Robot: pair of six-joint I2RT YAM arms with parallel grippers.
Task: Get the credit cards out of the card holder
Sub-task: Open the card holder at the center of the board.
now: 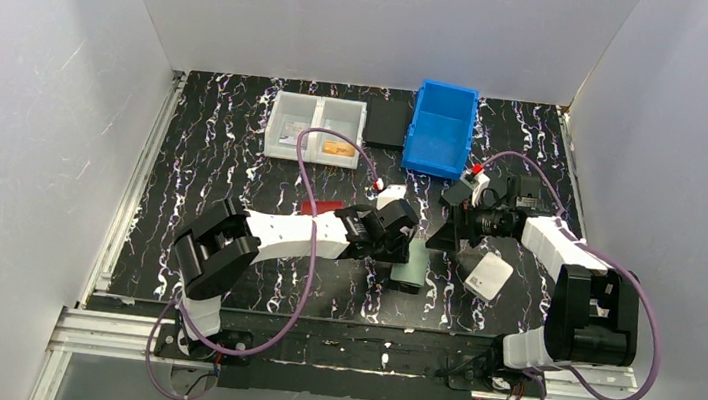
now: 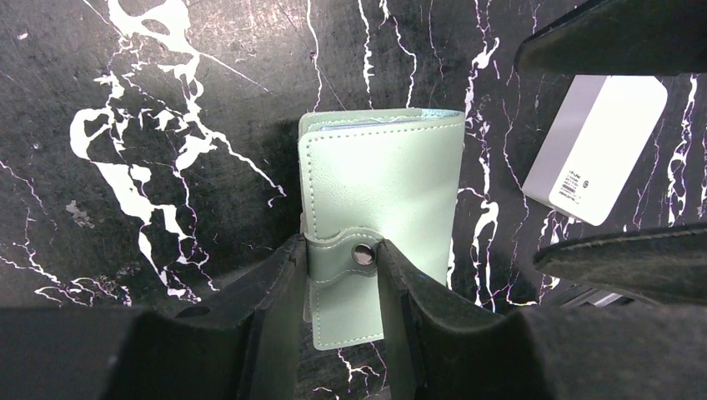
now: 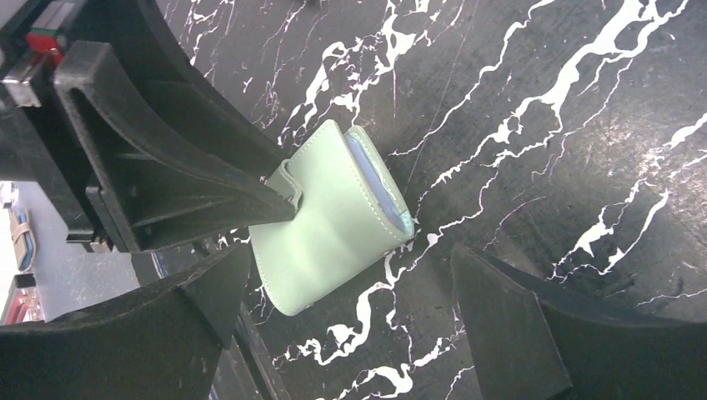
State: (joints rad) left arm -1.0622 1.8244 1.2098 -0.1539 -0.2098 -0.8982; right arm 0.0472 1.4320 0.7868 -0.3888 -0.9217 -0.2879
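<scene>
1. the card holder [image 2: 383, 183] lies closed near the middle of the black marbled table [image 2: 167, 83], its snap tab [image 2: 333, 271] fastened and a white block [image 2: 596, 150] near it.
2. a pale blue edge of the credit cards [image 3: 373, 167] shows inside its open end.
3. the left gripper [image 2: 342, 250] has its fingers narrowed to either end of the snap tab, touching it; whether they truly clamp it i cannot tell.
4. the right gripper [image 3: 350, 258] hangs over the card holder, jaws wide apart, holding nothing.

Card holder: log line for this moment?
card holder: folded shut | cards: inside | left end effector: pinching snap tab | right end effector: open, nearby
</scene>
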